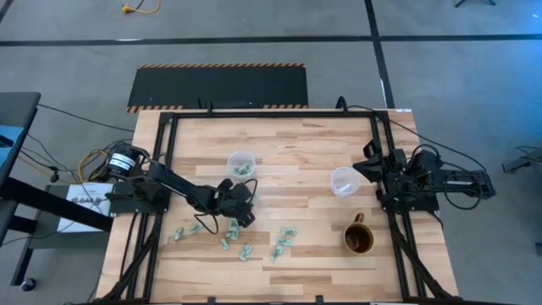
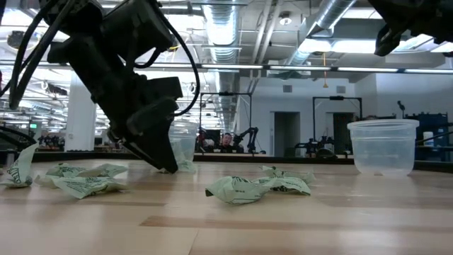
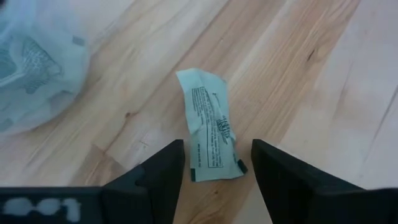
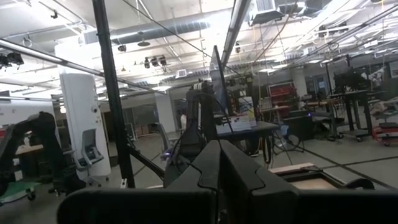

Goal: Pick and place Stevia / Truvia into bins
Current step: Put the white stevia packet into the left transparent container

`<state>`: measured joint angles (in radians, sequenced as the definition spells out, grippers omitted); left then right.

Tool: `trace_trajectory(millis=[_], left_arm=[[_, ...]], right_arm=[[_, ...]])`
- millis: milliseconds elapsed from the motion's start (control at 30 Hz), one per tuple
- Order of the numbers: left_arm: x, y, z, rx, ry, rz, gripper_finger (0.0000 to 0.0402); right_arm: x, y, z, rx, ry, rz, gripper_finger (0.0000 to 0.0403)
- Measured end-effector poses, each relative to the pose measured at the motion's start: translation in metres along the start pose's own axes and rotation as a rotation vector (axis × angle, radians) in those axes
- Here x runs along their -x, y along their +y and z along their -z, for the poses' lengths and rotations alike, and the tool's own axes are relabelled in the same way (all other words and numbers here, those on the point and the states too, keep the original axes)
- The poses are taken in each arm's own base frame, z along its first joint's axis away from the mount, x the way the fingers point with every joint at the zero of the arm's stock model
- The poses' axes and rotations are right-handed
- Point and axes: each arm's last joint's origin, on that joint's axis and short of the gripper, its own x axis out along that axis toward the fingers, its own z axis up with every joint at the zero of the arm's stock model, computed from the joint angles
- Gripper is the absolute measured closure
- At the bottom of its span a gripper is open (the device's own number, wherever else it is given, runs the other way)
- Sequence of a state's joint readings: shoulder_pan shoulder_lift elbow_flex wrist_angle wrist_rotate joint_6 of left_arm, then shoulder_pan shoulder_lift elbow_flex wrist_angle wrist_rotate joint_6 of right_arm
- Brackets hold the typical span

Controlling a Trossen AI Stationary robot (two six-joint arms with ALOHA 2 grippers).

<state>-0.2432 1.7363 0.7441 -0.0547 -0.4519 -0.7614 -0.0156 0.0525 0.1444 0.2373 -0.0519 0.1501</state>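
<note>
Several green and white sachets (image 1: 233, 229) lie flat and scattered on the wooden table near its front edge. One clear cup (image 1: 241, 163) holds a few sachets; the other clear cup (image 1: 345, 180) stands empty to its right. My left gripper (image 1: 243, 212) is low over the table and open. In the left wrist view its fingers (image 3: 163, 171) stand on either side of one flat sachet (image 3: 210, 124) without touching it, and the filled cup (image 3: 31, 68) is close by. My right gripper (image 4: 217, 168) is shut and waits at the table's right edge, pointing into the room.
A brown mug (image 1: 357, 239) stands near the front right. More sachets lie left of the gripper (image 2: 85, 180) and in front of it (image 2: 258, 185). The black frame rails (image 1: 385, 169) run along the table's sides.
</note>
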Motion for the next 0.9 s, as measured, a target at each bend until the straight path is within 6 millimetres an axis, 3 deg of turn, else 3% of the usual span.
trace_trajectory(millis=[133, 433, 667, 900], left_arm=[[0.0, 0.0, 0.0, -0.029, -0.001, -0.002, 0.0257], [-0.001, 0.0, 0.0, -0.053, -0.006, -0.004, 0.0384], [0.004, -0.011, -0.007, -0.125, -0.005, 0.042, 0.0391], [0.037, -0.026, -0.033, -0.172, -0.062, 0.076, 0.0396]], right_arm=[[0.0, 0.0, 0.0, 0.0, 0.0, 0.0, 0.0403], [0.0, 0.0, 0.0, 0.0, 0.0, 0.0, 0.0403], [0.0, 0.0, 0.0, 0.0, 0.0, 0.0, 0.0403], [0.0, 0.0, 0.0, 0.0, 0.0, 0.0, 0.0403]])
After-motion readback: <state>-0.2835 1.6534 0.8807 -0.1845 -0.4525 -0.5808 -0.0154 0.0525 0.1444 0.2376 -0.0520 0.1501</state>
